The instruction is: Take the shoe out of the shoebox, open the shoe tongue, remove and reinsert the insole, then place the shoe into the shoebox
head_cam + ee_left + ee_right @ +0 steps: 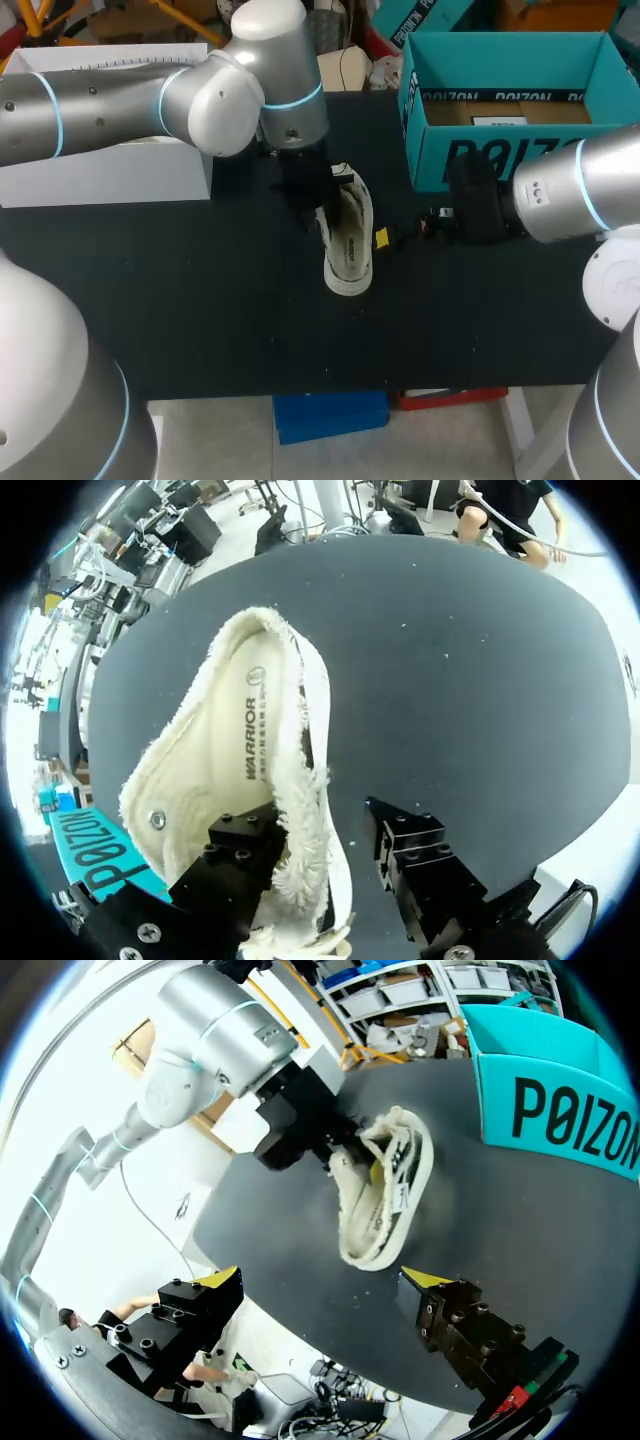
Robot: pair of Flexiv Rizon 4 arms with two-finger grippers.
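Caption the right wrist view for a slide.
Open right hand faces the white shoe on the black table; left hand at its opening, teal shoebox beside.

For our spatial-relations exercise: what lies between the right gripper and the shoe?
Only bare black tabletop, seen in the right wrist view, separates the right gripper from the shoe.

Black matte table [200, 300] — dust-specked surface, even overhead light.

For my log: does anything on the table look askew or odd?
The shoe sits upright, flat on its sole; the left gripper has one of its fingers inside the opening. Nothing else stands out.
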